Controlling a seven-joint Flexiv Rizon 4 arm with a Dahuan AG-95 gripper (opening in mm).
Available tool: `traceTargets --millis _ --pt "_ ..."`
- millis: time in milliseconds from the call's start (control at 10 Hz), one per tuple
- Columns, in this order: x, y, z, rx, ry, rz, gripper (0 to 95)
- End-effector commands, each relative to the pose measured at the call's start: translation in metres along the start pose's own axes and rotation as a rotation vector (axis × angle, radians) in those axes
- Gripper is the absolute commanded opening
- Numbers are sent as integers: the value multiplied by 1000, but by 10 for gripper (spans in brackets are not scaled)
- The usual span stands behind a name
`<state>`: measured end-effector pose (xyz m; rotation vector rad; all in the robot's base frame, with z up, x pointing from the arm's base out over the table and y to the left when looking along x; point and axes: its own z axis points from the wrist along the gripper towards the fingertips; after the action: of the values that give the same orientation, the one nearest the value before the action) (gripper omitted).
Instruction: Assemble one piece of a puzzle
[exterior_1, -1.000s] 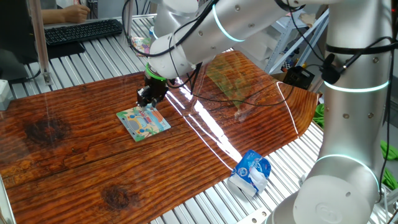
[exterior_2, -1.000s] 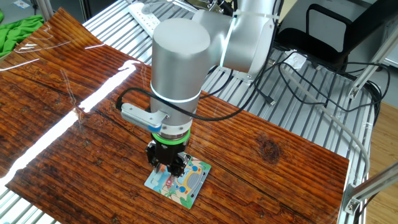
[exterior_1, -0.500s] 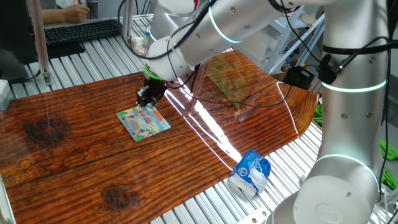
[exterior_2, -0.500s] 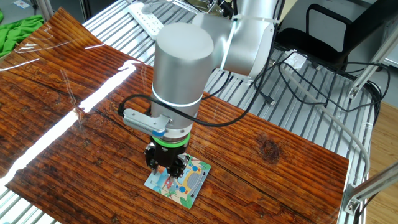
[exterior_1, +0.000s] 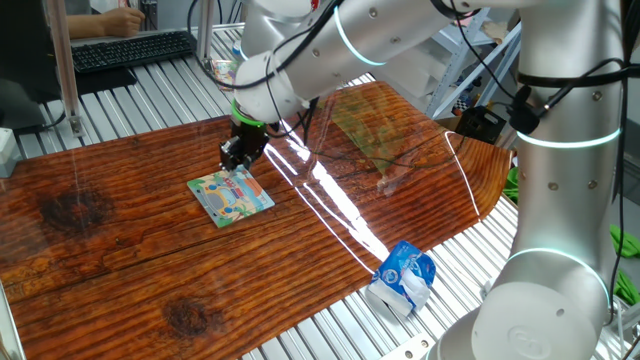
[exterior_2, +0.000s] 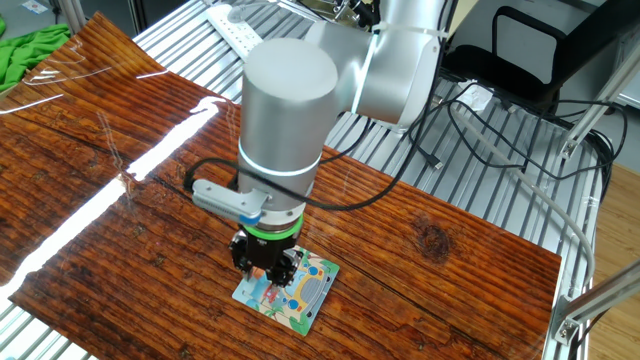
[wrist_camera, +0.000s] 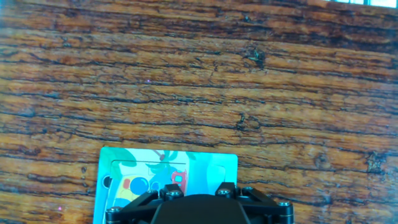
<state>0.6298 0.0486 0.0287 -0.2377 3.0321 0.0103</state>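
The wooden table with its dark streaked grain carries everything, resting on a frame of metal slats. The silver arm reaches down over it, wrist vertical, with a green ring above the tool. Near the table's edge a crumpled blue and white pouch lies on the slats, well apart from the work. The puzzle lies flat on the wood, 1 teal-bordered square with a cartoon picture. The gripper hangs directly over 1 edge of the puzzle, its tips close to or touching the board; the jaws stand partly open. The piece is probably under the gripper, but no view shows it. No containers are in sight.
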Motion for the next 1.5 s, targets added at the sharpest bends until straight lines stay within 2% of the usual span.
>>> traceTargets --millis 100,300,600,900,1200,1300,1500 --pt "0 -1 0 8 14 3 0" --pt "0 -1 0 1 37 17 0" --pt "0 -1 0 11 81 66 0" --pt "0 -1 0 25 90 79 0" --pt "0 -1 0 23 90 72 0" --pt "0 -1 0 22 92 62 0" --pt "0 -1 0 13 107 -14 0"
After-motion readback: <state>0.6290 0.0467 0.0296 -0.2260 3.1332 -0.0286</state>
